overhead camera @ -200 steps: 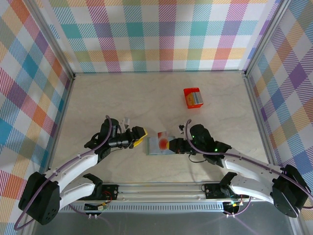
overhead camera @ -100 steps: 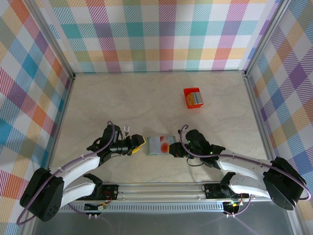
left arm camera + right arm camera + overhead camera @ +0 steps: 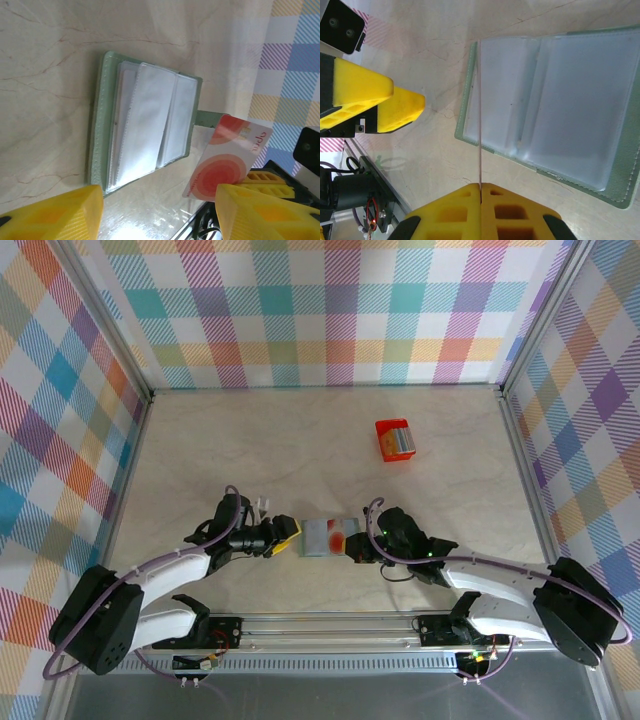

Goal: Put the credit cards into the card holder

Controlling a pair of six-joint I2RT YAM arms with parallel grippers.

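Nearest you, by the front edge of the table (image 3: 300, 450), the left gripper (image 3: 157, 197) hovers with its yellow fingers spread wide and nothing between them. It sits just left of the grey-green card holder (image 3: 145, 125), which lies open flat with its clear pockets facing up. Across from it, the right gripper (image 3: 480, 192) is pinched tight on a white credit card (image 3: 227, 160) printed with red circles, held at the holder's tab end. Farther back, well apart, sits a small red box (image 3: 394, 438).
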